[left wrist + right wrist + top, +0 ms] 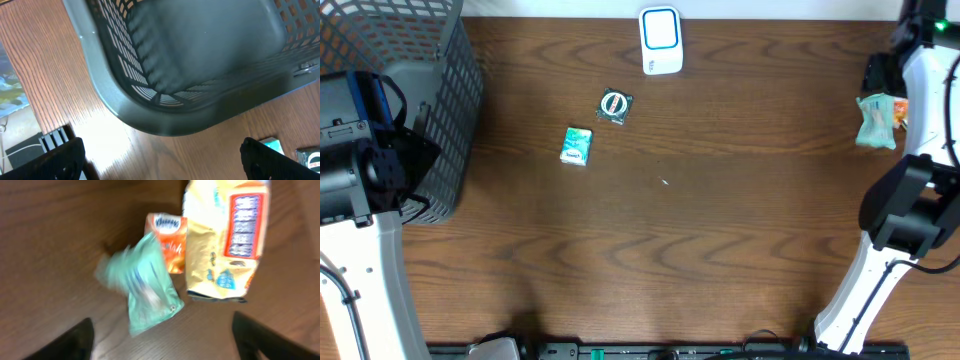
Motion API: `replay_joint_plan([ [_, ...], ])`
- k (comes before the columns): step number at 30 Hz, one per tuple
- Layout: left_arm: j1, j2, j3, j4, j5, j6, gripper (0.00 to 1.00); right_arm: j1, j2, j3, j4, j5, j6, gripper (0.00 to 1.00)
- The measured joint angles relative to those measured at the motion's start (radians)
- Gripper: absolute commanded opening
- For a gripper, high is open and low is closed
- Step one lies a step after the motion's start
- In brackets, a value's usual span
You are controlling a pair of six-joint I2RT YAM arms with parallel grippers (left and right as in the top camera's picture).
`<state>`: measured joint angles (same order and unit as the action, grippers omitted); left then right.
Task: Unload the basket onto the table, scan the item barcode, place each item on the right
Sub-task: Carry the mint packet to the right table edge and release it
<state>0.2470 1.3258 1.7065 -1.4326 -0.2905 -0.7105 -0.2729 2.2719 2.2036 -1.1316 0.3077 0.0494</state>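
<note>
The white barcode scanner point(661, 40) with a blue-edged face stands at the back middle of the table. A teal box point(577, 145) and a dark packet with a round print point(614, 105) lie in front of it. At the far right falls a pale green pouch point(873, 122), just let go, blurred in the right wrist view point(142, 292). My right gripper point(165, 345) hangs open just above it, fingers wide apart and holding nothing. Next to the pouch are an orange box point(170, 242) and a yellow bag point(225, 240). My left gripper point(162, 165) stands open and empty by the basket.
A grey mesh basket point(430, 90) fills the back left corner, and its rounded corner point(165, 105) is close in front of the left fingers. In the left wrist view the teal box point(272, 145) shows beside the right finger. The right arm's base point(910, 215) stands at the front edge, right of the middle.
</note>
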Motion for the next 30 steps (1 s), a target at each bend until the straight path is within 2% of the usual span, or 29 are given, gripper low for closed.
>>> replay_joint_plan([
  [2,0.000,0.000,0.000,0.000,0.000,0.000,0.97,-0.013,0.000,-0.011,-0.002,-0.057,0.002,0.93],
  [7,0.000,0.000,0.000,0.000,0.000,0.000,0.97,-0.010,0.000,-0.047,-0.004,-0.246,0.006,0.89],
  [10,0.000,0.000,0.000,0.000,0.000,0.000,0.98,0.005,0.000,-0.067,-0.005,-0.433,0.006,0.81],
  [15,0.000,0.000,0.000,0.000,0.000,0.000,0.97,0.056,0.000,-0.101,-0.006,-0.701,0.012,0.36],
  [16,0.000,0.000,0.000,0.000,0.000,0.000,0.98,0.073,0.000,-0.109,-0.006,-0.727,0.014,0.32],
  [19,0.000,0.000,0.000,0.000,0.000,0.000,0.98,0.134,0.000,-0.136,-0.006,-0.685,0.021,0.26],
  [24,0.000,0.000,0.000,0.000,0.000,0.000,0.98,0.215,0.001,-0.262,0.069,-0.436,0.072,0.25],
  [28,0.000,0.000,0.000,0.000,0.000,0.000,0.98,0.215,0.002,-0.367,0.143,-0.269,0.102,0.26],
  [30,0.000,0.000,0.000,0.000,0.000,0.000,0.97,0.198,0.003,-0.398,0.167,-0.219,0.108,0.22],
])
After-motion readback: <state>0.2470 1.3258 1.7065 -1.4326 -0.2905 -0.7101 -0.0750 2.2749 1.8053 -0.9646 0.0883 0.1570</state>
